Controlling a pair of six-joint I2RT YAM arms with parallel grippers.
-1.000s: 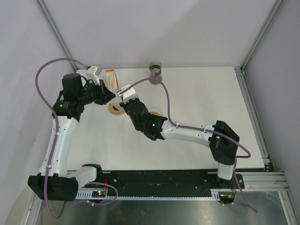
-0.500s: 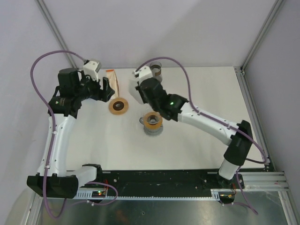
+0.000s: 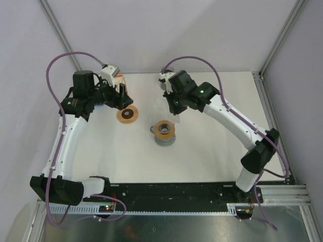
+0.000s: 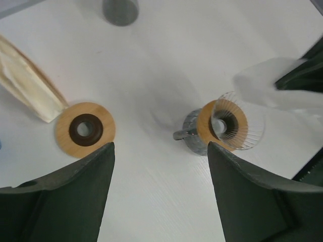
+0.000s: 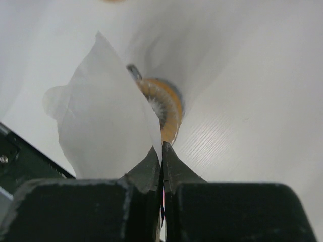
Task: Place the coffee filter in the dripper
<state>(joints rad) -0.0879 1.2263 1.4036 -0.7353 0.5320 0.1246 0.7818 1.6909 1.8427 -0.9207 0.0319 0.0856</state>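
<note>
Your left gripper (image 4: 160,150) stands wide with nothing in it. Its camera shows one paper pouch (image 4: 28,83), one wooden ring (image 4: 85,129), one grey cup (image 4: 120,9) and one dripper (image 3: 164,131). Overhead the filter is hidden, but the right wrist camera shows your right gripper (image 5: 161,149) pinched tight on one white filter (image 5: 106,131) — held in the air near the dripper, not in it.

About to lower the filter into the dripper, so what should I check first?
1. Grip: right gripper shut on coffee filter: ok.
2. Target: dripper upright, mouth free: ok.
3. Alignment: filter centred above dripper: not ok, it hangs off to one side.
4. Shape: filter spread into a cone: cannot tell, it looks flat.
5. Clearance: left gripper open, apart from dripper: ok.
</note>
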